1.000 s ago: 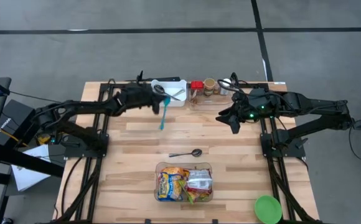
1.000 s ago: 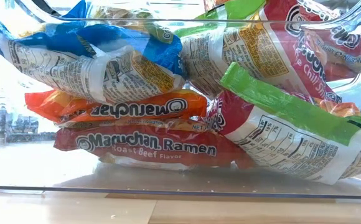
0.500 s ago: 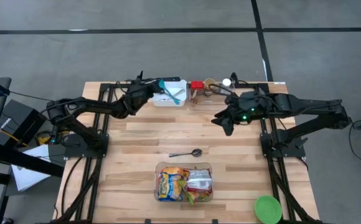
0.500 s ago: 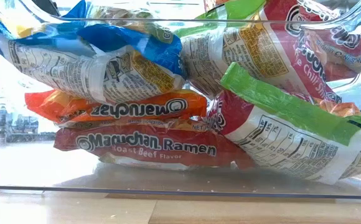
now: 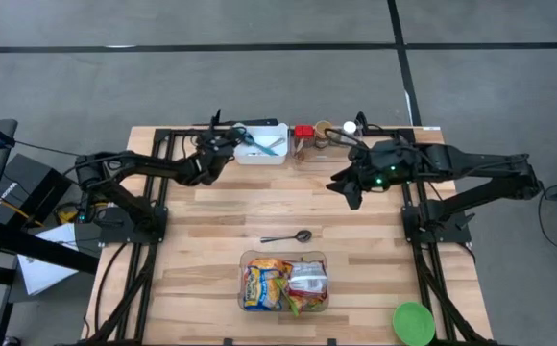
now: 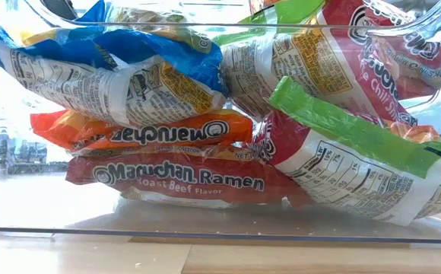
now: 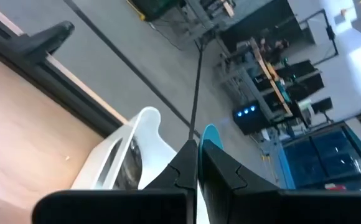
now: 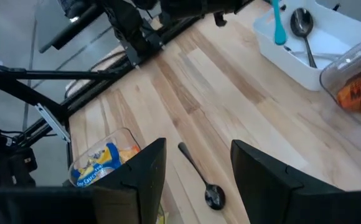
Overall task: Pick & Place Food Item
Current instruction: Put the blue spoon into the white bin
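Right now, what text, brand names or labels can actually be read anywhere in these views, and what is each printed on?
"Maruchan Ramen", "Roast Beef Flavor": red ramen packet at the bottom of the clear bin.
"Maruchan", upside down: orange ramen packet above it.
"MIX" (partly visible): orange label inside a clear jar, right wrist view.
Nutrition panels on the blue packet and green-edged packet: too small to read.

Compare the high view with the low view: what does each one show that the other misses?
Only the high view shows both arms, the shut left gripper at the white rectangular tray, the open right gripper, the loose metal spoon and the green round lid. Only the low view makes the Maruchan packet labels legible. Both show the clear plastic bin of ramen packets.
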You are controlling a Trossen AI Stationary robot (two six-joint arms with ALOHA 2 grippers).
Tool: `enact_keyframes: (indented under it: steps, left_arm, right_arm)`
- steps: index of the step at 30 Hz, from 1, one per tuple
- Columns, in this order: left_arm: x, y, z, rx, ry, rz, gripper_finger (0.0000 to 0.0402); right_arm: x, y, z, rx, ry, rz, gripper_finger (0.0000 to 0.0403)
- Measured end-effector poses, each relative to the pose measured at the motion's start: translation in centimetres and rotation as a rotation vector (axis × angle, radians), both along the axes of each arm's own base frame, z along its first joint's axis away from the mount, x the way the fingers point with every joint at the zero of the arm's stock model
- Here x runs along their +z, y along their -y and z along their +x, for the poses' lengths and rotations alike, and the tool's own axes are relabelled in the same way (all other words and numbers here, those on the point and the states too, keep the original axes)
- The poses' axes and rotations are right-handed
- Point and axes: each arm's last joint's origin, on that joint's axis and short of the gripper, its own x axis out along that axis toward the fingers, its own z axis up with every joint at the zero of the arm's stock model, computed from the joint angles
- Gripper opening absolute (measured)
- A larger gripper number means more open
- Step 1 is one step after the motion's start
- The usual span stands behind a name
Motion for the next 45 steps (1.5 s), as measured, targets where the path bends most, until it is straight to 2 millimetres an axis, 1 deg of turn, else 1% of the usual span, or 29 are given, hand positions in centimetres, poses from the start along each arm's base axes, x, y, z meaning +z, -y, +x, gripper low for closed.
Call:
enact_keyframes:
  steps: [3,6,9,13,19,26,37,41,45]
  left_arm:
    - [0.3,-0.5,0.1,0.027,-0.003,0.000,0.0000]
    - [0.4,-1.2,0.6,0.010,-0.015,-0.021,0.0000]
    - [0.1,-1.6,1.6,-0.008,-0.034,-0.040,0.0000]
    - [-0.2,-1.9,2.2,-0.003,-0.024,-0.047,0.0000]
    - [-1.1,-2.1,2.3,-0.009,-0.041,-0.078,0.0000]
    - [-1.2,-2.5,2.0,0.017,-0.025,-0.083,0.0000]
    - [-1.2,-2.5,2.0,0.011,-0.031,-0.091,0.0001]
    - [-1.2,-2.6,2.0,0.010,-0.027,-0.091,0.0019]
    - [-1.2,-2.8,1.9,0.007,-0.021,-0.095,0.0059]
  right_arm:
    - [0.0,0.1,0.0,-0.001,0.001,-0.009,0.0175]
    - [0.0,0.3,0.0,-0.004,0.001,-0.016,0.0175]
    - [0.0,0.4,0.0,-0.006,0.001,-0.024,0.0175]
    - [0.1,0.6,0.0,-0.001,0.003,-0.014,0.0175]
    - [0.1,0.6,-0.1,0.004,0.004,-0.019,0.0175]
    - [0.1,0.7,-0.1,0.004,0.003,-0.027,0.0175]
    - [0.1,0.7,-0.1,0.008,0.002,-0.035,0.0175]
    - [0.1,0.7,-0.1,0.008,0.002,-0.035,0.0175]
    - [0.1,0.7,-0.1,0.008,0.002,-0.035,0.0175]
